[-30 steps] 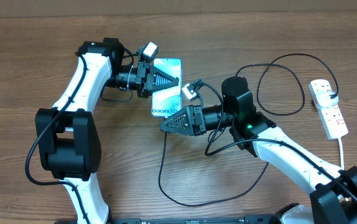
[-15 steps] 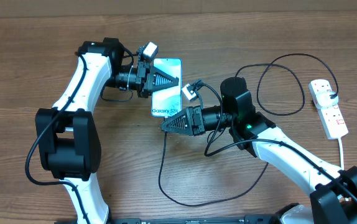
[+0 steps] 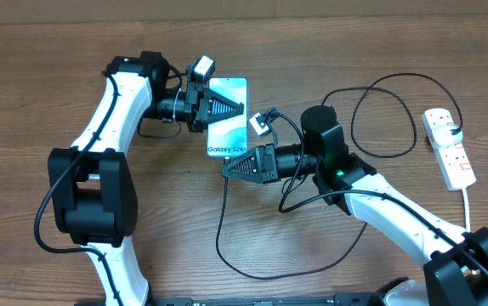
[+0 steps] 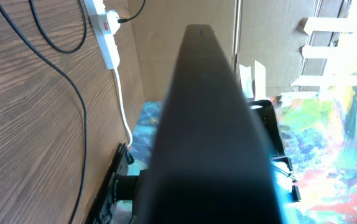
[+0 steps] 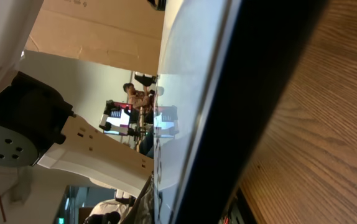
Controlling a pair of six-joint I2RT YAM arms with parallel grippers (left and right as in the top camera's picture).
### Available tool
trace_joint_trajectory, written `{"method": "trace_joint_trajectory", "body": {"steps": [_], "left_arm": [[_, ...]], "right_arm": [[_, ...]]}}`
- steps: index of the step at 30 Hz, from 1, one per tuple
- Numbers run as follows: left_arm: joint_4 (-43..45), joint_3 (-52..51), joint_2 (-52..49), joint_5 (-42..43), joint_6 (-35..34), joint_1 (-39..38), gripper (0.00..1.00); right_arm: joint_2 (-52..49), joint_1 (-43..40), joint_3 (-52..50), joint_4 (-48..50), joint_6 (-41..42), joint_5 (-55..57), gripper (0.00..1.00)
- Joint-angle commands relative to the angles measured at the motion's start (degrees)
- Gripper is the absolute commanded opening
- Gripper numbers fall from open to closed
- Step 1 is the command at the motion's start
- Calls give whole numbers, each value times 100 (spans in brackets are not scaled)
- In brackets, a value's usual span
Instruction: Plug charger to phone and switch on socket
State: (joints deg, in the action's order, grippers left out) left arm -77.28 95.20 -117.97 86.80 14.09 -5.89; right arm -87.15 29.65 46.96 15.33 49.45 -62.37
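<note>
Logged phone (image 3: 227,127) held above the tabletop (image 3: 40,51) by the left gripper, screen up, bright light-blue, small dark lettering at the end nearest the right gripper (image 3: 225,171).

Noted left gripper (image 3: 241,107) reaching in over the phone's other half. Dark fingers together, no gap showing, tips close to the phone's far long edge.

Noted right gripper with fingers brought together, tips just off the lettered end of the phone. Cannot tell from any view whether anything is pinched there; connector tip not made out.

Traced charger (image 3: 220,223): thin black cable showing just under the right gripper's tips, running away from the phone, then sweeping in a wide curve back toward the right arm (image 3: 397,212). Saw a further loop well behind the right gripper, ending at a black plug (image 3: 456,129) in the socket (image 3: 450,149).

Located socket far behind the right gripper, well apart from the phone: white strip, red-marked switches, white cord (image 3: 468,208) leaving its other end.

Checked left wrist view: mostly blocked by a blurred dark shape down the middle, with woodgrain, black cable and the socket far ahead to one side. Checked right wrist view: blurred dark band across the frame, woodgrain beyond, nothing usable on the grip.
</note>
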Motion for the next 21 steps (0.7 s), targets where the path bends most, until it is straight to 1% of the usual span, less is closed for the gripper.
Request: {"method": "trace_joint_trajectory", "body": {"steps": [1,9,12,14,21], "left_arm": [[-22,31,164,15,2,-13,4],[-26,31,164,-39,2,-13,4],[-26,31,164,-44,4,-15,4],[-39,31,164,-66,4,-13,4],[-116,31,164,-184,4,-13,4]], "right_arm": [[101,22,101,63,-133,437,4],[101,17,101,85,-15,717,4],[101,-11,103,282,33,728,4],[101,-72,103,396,177,732,4],[101,-304,107,387,203,734,4]]}}
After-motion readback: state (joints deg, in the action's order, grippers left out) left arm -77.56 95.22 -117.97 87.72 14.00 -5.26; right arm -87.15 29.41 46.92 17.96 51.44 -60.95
